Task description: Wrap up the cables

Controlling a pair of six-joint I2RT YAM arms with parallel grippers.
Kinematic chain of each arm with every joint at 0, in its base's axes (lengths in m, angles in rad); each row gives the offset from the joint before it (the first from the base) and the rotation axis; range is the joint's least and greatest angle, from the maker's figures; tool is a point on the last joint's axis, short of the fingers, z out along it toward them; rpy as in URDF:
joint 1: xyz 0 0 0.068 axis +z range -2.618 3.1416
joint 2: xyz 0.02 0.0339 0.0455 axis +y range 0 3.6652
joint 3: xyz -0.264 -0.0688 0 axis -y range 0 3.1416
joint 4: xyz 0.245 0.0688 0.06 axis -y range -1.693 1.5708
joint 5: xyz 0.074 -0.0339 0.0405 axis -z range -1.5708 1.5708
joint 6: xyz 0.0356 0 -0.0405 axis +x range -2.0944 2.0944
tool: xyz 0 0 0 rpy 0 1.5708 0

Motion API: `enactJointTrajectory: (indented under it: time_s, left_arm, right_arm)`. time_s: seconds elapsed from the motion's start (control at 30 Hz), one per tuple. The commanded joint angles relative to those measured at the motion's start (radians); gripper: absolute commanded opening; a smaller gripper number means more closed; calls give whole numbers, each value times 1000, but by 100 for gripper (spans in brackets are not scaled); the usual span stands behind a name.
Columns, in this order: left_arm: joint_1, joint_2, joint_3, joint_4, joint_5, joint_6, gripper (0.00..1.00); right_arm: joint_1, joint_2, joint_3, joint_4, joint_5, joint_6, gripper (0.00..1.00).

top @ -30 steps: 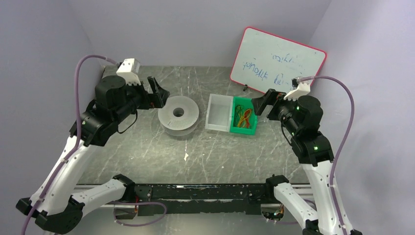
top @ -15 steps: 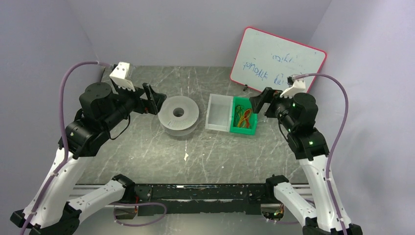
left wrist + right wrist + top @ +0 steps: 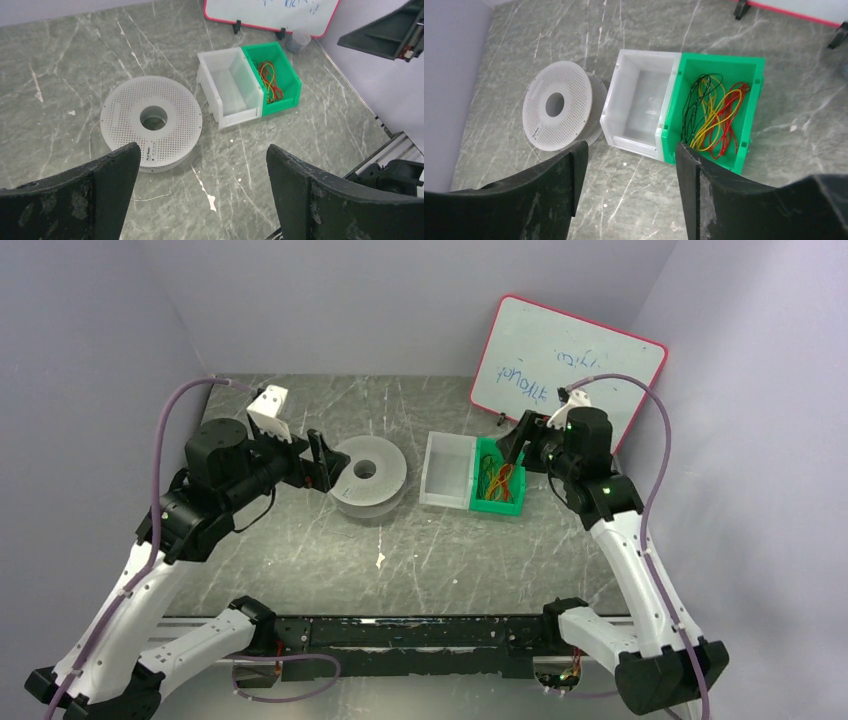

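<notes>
The cables (image 3: 711, 116), thin black, yellow and red wires in a loose tangle, lie in the green bin (image 3: 754, 95); they also show in the top view (image 3: 499, 480) and the left wrist view (image 3: 269, 79). My right gripper (image 3: 512, 447) is open and empty, held above the far side of the green bin (image 3: 480, 504). My left gripper (image 3: 322, 457) is open and empty, held just left of the white perforated spool (image 3: 365, 476). The spool lies flat, also seen in the left wrist view (image 3: 151, 120) and right wrist view (image 3: 558, 112).
An empty white bin (image 3: 446, 470) stands against the green bin's left side. A red-framed whiteboard (image 3: 565, 370) leans at the back right, with a small clear cup (image 3: 300, 39) beside its stand. Walls close in on both sides.
My right gripper has swung down and left, from beside the green bin to above its far side. My left gripper dipped back, then came forward again near the spool.
</notes>
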Motion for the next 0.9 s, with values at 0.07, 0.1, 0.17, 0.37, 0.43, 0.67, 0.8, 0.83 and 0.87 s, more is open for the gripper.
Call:
enactJointTrajectory:
  time_s: [0.07,0.1,0.17,0.37,0.43,0.67,0.8,0.83,0.87]
  left_arm:
    - [0,15,-33,23,75,-25,100]
    - [-1,19,-38,20,74,-31,100]
    - [-1,24,-47,13,79,-39,100]
    - [-1,24,-61,6,94,-49,100]
    - [-1,17,-62,5,95,-47,99]
    - [-1,10,-61,-17,83,-37,99]
    - [-1,12,-55,-24,83,-31,99]
    - [-1,12,-54,-24,83,-31,100]
    - [-1,12,-54,-25,84,-30,100]
  right_arm:
    - [33,70,-30,44,-35,70,64]
    - [47,79,-40,54,-22,81,63]
    - [84,104,-56,72,35,105,63]
    - [159,226,-73,110,163,186,61]
    - [175,249,-107,136,217,198,61]
    - [184,346,-130,166,377,232,54]
    - [186,393,-129,173,430,261,45]
    - [186,405,-131,175,447,270,43]
    - [186,416,-131,176,462,278,41]
